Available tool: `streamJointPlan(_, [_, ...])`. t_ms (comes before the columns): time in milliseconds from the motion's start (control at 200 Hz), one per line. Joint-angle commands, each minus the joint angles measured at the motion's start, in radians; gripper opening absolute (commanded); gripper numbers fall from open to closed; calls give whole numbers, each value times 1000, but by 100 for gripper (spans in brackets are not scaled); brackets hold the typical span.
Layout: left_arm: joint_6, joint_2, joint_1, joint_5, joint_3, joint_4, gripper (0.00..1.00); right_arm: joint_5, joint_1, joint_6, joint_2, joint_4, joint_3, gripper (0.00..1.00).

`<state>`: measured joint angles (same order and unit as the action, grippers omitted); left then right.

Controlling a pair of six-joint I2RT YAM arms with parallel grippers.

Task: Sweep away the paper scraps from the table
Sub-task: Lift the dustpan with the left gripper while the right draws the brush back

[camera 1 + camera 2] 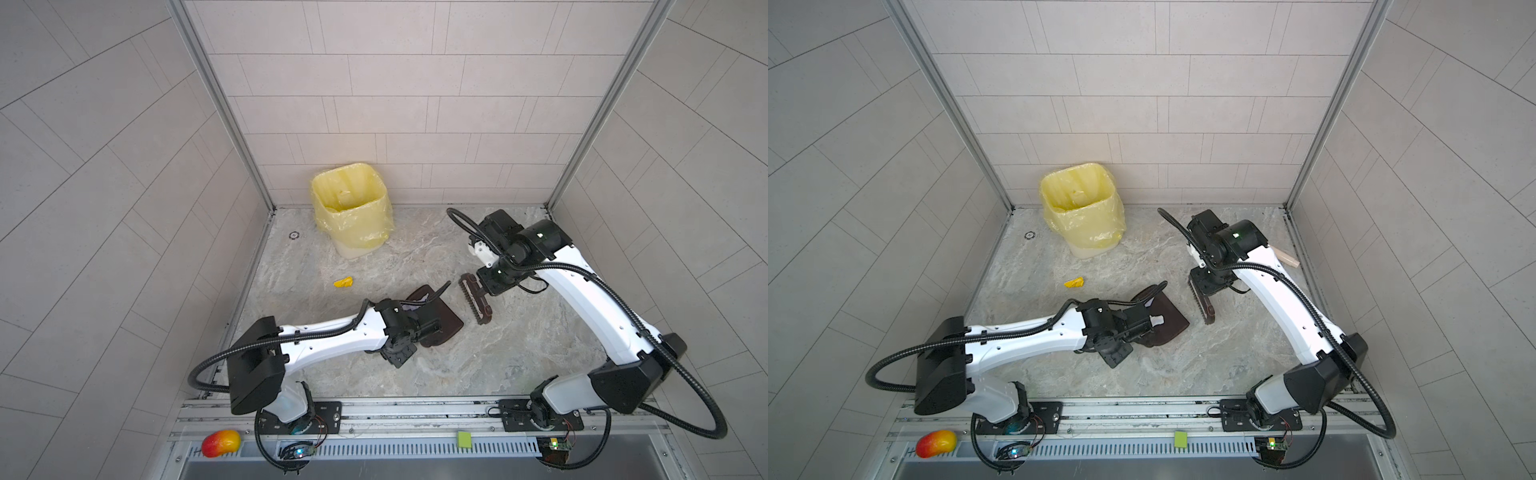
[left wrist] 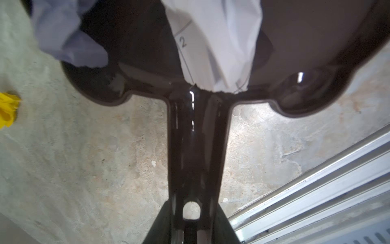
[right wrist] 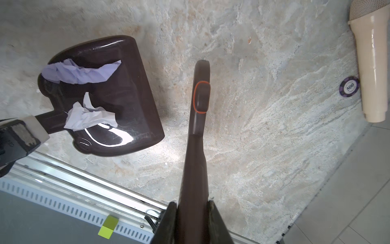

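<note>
Right wrist view: clamping brush point(image 3: 196, 137) in shut right gripper point(image 3: 192, 219), dustpan handle point(image 2: 196, 147) in narrowed left gripper point(image 2: 192, 228); could spill lilac scraps point(image 3: 80, 74) if tipped toward ten-o'clock yellow scrap point(image 1: 343, 283).

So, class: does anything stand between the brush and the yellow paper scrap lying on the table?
Yes. The dustpan, held by its handle in the left gripper, is roughly between the brush in the right gripper and the yellow scrap on the table. The brush would probably have to pass around or over it.
</note>
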<state>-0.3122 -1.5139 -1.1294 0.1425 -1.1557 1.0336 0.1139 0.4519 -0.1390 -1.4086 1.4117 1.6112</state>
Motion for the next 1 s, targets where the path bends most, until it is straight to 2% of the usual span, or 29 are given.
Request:
streamJointPlan(0, [-29, 50, 15, 66, -65, 120, 0, 122, -50, -14, 59, -66, -33, 0])
streamJointPlan(170, [-33, 92, 46, 83, -152, 230, 0, 213, -103, -17, 103, -89, -72, 0])
streamJointPlan(505, [-75, 186, 129, 129, -287, 441, 0, 297, -136, -31, 151, -151, -135, 0])
streamJointPlan(741, [-55, 269, 256, 193, -361, 510, 0, 326, -145, -28, 159, -161, -133, 0])
streamJointPlan(996, [38, 292, 491, 211, -432, 562, 0, 346, -160, -24, 157, -163, -130, 0])
